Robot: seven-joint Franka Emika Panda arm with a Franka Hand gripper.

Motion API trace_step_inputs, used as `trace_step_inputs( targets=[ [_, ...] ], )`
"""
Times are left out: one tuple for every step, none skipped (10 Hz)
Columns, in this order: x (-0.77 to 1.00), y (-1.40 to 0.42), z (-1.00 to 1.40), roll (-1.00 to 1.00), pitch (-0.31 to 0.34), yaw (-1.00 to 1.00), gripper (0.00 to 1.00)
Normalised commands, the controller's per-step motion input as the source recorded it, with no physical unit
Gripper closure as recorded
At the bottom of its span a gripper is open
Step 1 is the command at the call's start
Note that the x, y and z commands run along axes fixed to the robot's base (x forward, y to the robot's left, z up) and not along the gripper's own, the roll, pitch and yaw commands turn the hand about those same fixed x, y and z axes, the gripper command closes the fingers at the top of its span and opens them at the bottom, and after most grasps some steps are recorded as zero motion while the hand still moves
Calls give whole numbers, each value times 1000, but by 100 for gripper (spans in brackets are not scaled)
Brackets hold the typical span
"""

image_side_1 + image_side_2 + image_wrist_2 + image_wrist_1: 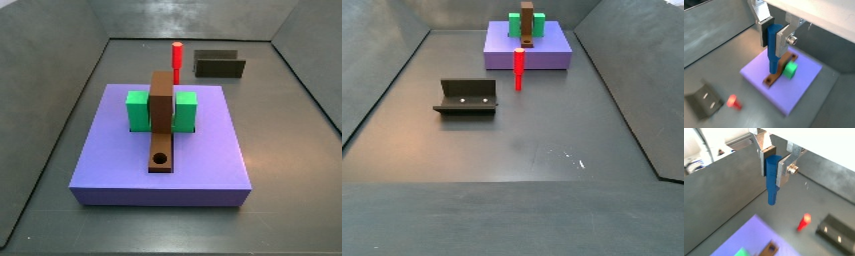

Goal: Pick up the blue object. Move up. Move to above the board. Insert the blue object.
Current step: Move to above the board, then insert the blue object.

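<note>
My gripper (774,39), high above the floor, is clamped on the thin blue cylindrical peg (773,52); I should centre it over the round hole (162,159) of the narrow brown wooden board (162,105), low in the side view.

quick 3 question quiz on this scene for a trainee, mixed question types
1. True or false: the end effector is shut on the blue peg.
2. Which peg stands on the floor near the fixture? A red, B blue.
3. Fill in: the brown board passes through a ___ block on the lavender slab.

Key: 1 true, seen in both wrist views, high above the floor. 2 A, the red peg. 3 green, the green block.
</note>
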Motion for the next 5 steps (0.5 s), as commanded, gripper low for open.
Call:
trace_step_inputs(
  targets=[
    [859,-1400,269,41,168,13,100],
    [443,-676,130,52,137,9,100],
    [241,-310,64,72,133,11,100],
    [0,0,-37,-7,0,0,100],
    [0,0,-140,-89,0,0,100]
  ],
)
